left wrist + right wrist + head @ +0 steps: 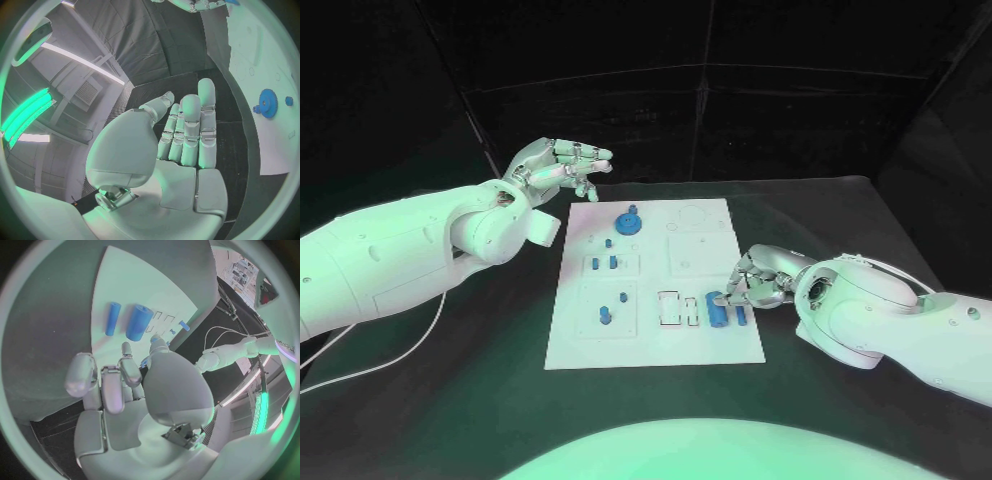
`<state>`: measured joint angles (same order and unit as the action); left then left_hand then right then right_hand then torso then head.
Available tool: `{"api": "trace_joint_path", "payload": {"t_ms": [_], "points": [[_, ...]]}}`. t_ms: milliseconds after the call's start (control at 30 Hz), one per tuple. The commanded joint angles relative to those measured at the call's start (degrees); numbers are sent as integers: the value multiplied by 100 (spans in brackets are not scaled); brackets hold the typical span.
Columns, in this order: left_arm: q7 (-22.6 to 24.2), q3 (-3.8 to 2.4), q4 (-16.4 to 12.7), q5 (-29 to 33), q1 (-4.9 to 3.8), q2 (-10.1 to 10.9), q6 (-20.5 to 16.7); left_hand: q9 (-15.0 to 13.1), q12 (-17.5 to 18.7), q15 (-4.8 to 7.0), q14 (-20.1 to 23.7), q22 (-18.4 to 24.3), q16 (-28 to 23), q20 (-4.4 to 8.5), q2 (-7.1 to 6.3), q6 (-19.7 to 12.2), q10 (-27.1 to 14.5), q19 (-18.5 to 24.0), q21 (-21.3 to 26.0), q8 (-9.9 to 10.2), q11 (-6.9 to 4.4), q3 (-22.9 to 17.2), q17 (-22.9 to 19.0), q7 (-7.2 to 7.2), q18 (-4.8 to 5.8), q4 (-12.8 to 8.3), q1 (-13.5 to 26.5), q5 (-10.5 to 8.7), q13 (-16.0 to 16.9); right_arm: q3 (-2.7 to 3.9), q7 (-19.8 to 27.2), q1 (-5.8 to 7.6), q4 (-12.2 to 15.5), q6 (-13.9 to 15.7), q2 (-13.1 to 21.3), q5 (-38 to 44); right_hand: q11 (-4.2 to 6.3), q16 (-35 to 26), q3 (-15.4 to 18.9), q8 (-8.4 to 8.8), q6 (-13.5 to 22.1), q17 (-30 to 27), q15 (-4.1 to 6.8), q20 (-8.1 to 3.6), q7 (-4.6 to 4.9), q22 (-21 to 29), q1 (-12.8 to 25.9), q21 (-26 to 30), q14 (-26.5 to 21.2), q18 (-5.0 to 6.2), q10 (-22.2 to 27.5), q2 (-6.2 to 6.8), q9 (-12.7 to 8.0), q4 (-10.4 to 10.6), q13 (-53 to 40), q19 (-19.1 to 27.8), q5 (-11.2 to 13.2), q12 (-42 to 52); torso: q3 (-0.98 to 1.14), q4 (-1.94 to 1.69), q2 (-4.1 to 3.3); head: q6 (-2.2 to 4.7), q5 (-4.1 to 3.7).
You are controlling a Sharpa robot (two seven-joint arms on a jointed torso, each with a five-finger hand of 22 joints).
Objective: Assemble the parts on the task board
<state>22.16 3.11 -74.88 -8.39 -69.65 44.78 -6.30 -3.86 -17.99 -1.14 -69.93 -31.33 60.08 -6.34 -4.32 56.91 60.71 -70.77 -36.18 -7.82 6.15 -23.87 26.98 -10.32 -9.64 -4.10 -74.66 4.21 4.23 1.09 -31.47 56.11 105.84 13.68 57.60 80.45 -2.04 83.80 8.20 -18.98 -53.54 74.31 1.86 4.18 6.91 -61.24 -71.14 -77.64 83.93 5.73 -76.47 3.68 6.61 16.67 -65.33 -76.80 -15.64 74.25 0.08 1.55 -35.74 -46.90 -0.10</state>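
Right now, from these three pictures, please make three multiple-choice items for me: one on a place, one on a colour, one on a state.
1. Where is the gear on the task board?
A. at the far end, near the left robot hand
B. at the near edge
C. off the board, on the table

2. What colour are the two cylinders lying side by side?
A. red
B. blue
C. yellow

3. What is the left robot hand doing?
A. gripping the gear
B. pressing on the board
C. holding nothing, fingers stretched out

Answers:
1 A: the head view shows the gear at the far end.
2 B: the right wrist view shows both blue.
3 C: the left wrist view shows a bare palm and straight fingers.
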Motion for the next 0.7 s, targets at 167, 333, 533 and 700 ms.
{"api": "trace_joint_path", "payload": {"t_ms": [167, 333, 533, 700], "points": [[41, -3, -14, 21, -10, 6, 40, 4, -21, 6, 46, 7, 10, -23, 21, -8, -44, 28, 39, -2, 0, 23, 0, -17, -77, -4, 19, -2, -6, -3, -133, -73, -41, -202, -124, 221, 7, 54, 108, -121, 35, 78, 32, -14, -30, -59, 182, -59, 342, -43, -65, -46, 32, 6, -95, -56, 12, 58, 8, -1, -10, -10, 3], [40, -3, -15, 21, -9, 6, 41, 4, -21, 6, 46, 7, 10, -23, 21, -8, -44, 28, 39, -2, 0, 23, 0, -17, -77, -4, 19, -2, -6, -4, -140, -141, -114, -283, -209, 267, 15, 63, 122, -165, 20, 101, 37, -17, -39, -82, 180, -70, 346, -47, -87, -81, 48, -4, -143, -63, -9, 84, 5, -6, -10, -18, 10], [39, -3, -15, 21, -9, 6, 44, 4, -21, 6, 46, 7, 10, -23, 21, -8, -44, 28, 39, -2, 0, 23, 0, -17, -77, -4, 19, -2, -6, -4, -141, -178, -259, -364, -294, 436, 22, 72, 127, -204, 19, 123, 43, -22, -47, -95, 137, -77, 348, -49, -85, -121, 63, -16, -151, -65, -48, 82, 9, -7, -16, -37, 23], [32, -3, -7, 21, -9, 5, 53, 4, -26, 5, 47, 9, 15, -25, 21, -9, -47, 28, 41, -3, 2, 28, 0, -18, -77, 1, 26, -3, -6, -5, -157, -202, -382, -507, -369, 541, 24, 72, 132, -224, 24, 124, 45, -24, -49, -97, 101, -79, 348, -49, -83, -140, 70, -26, -158, -62, -63, 80, 7, -16, -12, -52, 41]]}}
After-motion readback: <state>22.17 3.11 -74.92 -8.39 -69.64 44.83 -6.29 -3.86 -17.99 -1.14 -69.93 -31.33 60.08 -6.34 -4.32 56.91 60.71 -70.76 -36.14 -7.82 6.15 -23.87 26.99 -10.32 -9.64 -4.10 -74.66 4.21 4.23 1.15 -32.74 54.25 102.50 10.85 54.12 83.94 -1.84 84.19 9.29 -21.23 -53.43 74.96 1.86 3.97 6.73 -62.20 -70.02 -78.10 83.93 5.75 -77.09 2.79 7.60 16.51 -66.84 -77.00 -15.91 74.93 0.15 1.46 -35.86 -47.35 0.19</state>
